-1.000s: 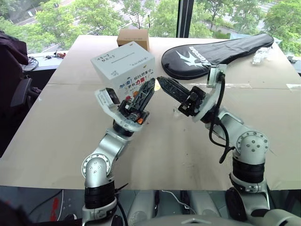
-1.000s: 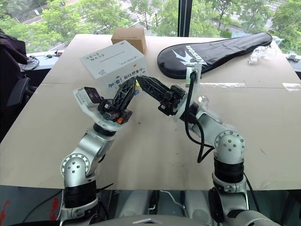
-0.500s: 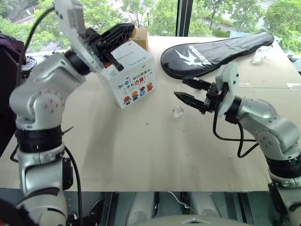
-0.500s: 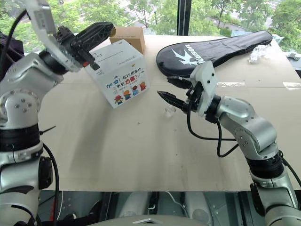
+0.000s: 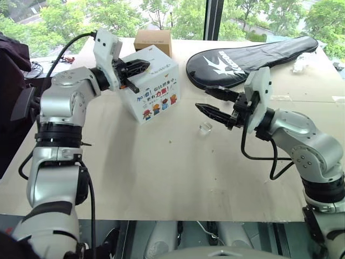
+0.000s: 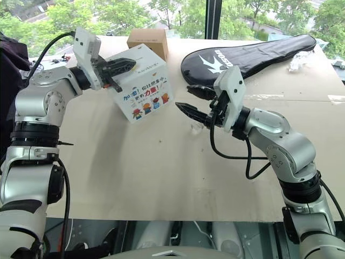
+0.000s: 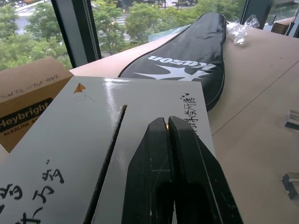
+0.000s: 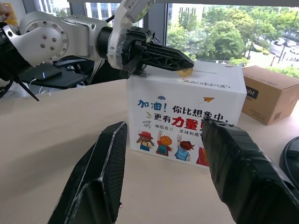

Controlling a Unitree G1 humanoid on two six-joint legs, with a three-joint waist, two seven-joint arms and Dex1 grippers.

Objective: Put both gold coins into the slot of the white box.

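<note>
Since a second ago the left arm has swung up from beside the right one and out over the white box (image 5: 152,83), while the right arm has drawn back, its fingers parting. The worktop (image 5: 161,172) carries the box, a black racket case (image 5: 242,59) and a brown carton (image 5: 152,40) behind it. The left gripper (image 8: 184,62) hovers over the box top beside the slot (image 7: 108,156), fingers pinched together on a gold coin (image 8: 185,72). The right gripper (image 5: 211,100) hangs near the box, fingers wide and holding nothing.
</note>
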